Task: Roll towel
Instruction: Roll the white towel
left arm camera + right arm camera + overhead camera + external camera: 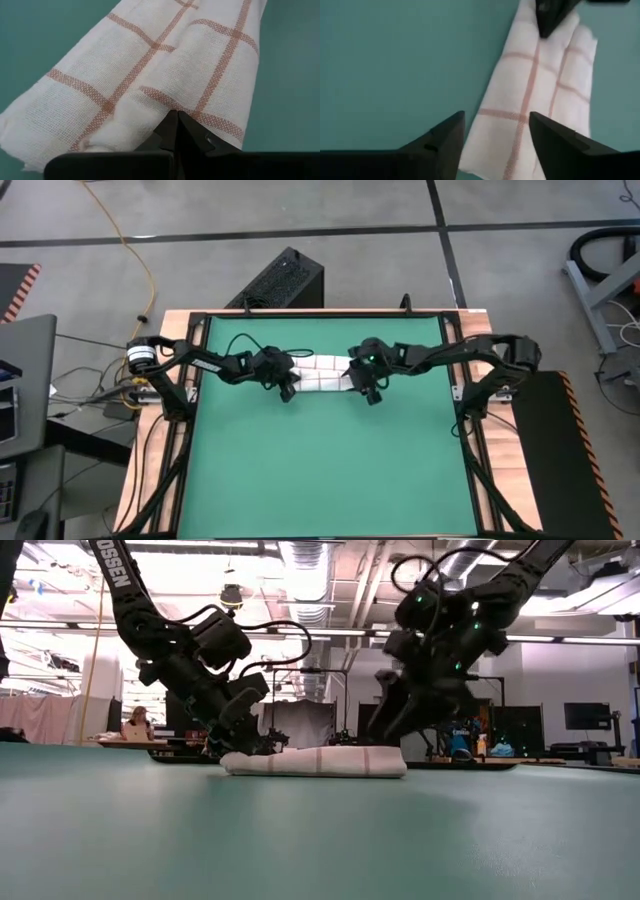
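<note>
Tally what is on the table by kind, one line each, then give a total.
Towel, white with red check lines, folded into a flat strip: 1
Green mat: 1
Robot pincers, left pincer shut at the towel's end, right pincer open at the other end: 2
Total: 4

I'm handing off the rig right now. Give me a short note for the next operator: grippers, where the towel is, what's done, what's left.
Left gripper: shut, pinching the towel's left end.
Right gripper: open, fingers apart over the towel's right end, holding nothing.
Towel: lies as a narrow, low bundle on the green mat, toward the far side, between both grippers.
Done: towel looks folded into a flat strip.
Left: roll the towel, release the left grip, pull both arms clear.
</note>
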